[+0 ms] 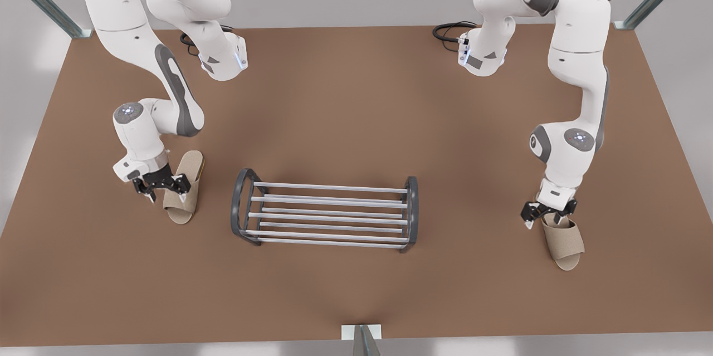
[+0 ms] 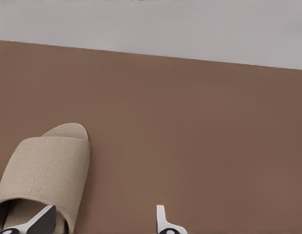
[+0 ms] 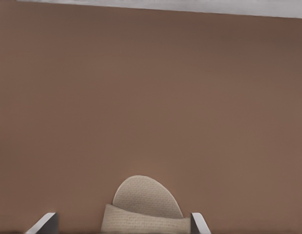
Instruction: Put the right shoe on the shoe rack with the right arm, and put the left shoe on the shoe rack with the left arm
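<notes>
Front view gives us the shoe rack (image 1: 328, 201) mid-table, its silver bars and long axis running side to side between dark grey rounded end frames. A beige woven slipper lies on each side, well apart from it, lengthwise with its open toe toward the near edge. On the front view's left, we see the left gripper (image 1: 166, 193) spread, one fingertip at the left slipper (image 1: 184, 191) strap opening. On the right, the right gripper (image 1: 548, 218) is spread astride the right slipper (image 1: 565, 242).
</notes>
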`<state>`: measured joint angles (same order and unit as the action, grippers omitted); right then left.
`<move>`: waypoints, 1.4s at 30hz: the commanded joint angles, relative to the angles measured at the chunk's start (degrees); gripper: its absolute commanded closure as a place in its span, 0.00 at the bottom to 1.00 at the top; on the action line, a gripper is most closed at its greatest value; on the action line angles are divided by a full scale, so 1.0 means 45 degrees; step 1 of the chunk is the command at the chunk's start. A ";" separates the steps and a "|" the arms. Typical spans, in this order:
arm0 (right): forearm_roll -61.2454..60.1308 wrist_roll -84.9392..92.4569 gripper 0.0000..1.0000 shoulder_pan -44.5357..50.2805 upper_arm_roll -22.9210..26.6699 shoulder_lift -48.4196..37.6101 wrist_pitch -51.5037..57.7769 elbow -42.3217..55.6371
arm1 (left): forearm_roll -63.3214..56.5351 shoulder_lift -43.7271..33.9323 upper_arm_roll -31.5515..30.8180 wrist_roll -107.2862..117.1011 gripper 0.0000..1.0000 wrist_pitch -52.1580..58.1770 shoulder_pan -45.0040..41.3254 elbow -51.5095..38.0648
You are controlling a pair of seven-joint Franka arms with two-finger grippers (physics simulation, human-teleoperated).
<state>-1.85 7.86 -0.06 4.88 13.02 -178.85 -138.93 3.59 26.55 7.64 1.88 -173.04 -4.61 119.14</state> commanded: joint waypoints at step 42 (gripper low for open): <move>-0.2070 0.5050 0.00 -0.0494 0.0673 0.0272 0.2070 -0.1275 | 0.0256 0.2302 0.0060 0.4894 0.00 -0.1390 0.0711 -0.0753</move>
<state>-8.52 27.85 -2.39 7.97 14.30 -169.80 -144.71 4.76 36.75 7.92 10.78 -179.17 -1.41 115.97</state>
